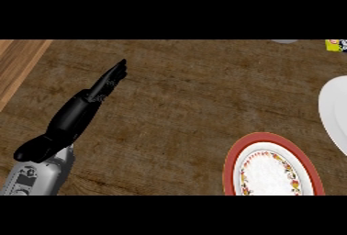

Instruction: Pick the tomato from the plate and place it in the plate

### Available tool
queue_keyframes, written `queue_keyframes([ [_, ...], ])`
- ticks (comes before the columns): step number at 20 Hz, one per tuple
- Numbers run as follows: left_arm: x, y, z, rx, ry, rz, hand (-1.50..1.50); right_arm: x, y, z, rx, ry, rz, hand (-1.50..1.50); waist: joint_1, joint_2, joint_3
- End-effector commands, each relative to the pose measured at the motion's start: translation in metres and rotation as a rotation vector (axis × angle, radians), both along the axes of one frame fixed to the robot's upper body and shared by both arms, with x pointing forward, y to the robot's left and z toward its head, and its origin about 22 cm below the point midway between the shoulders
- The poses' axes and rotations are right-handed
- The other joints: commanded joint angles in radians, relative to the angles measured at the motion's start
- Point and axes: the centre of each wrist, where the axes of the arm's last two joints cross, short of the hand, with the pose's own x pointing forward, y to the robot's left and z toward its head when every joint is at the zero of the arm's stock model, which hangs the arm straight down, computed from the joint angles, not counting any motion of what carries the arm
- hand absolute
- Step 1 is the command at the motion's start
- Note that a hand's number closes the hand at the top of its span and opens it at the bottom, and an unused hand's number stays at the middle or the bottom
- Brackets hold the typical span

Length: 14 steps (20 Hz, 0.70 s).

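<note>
My left hand (81,110) reaches up from the lower left over the dark wooden counter, fingers straight and together, holding nothing. A red-rimmed plate (234,156) with a patterned white centre lies at the lower right and nothing lies on it. A plain white plate (332,110) is cut off by the right edge. No tomato shows anywhere in the view. My right hand is out of sight.
A lighter wooden strip (17,59) runs along the counter's far left. A small yellow object (335,45) sits at the top right corner, and a pale rounded thing (284,41) peeks in at the top edge.
</note>
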Motion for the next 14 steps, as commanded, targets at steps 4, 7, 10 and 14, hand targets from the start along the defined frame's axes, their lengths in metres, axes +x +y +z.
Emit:
queue_keyframes([
  [4,0.002,-0.002,-0.001,-0.005,0.006,0.005,0.00,-0.004,-0.009,0.001,-0.101,-0.129,-0.275,1.50,-0.007,-0.010,0.003],
  [7,0.003,0.000,0.001,0.001,0.002,0.016,0.00,-0.007,-0.015,-0.006,-0.135,-0.155,-0.287,1.50,-0.025,-0.017,0.005],
  [10,0.004,-0.001,-0.007,-0.003,0.029,0.030,0.00,-0.007,-0.016,-0.007,-0.164,-0.195,-0.282,1.50,-0.035,-0.017,0.005],
  [14,0.004,0.008,-0.005,0.000,0.029,0.058,0.00,-0.018,-0.032,-0.015,-0.226,-0.189,-0.311,1.50,-0.054,-0.026,0.005],
])
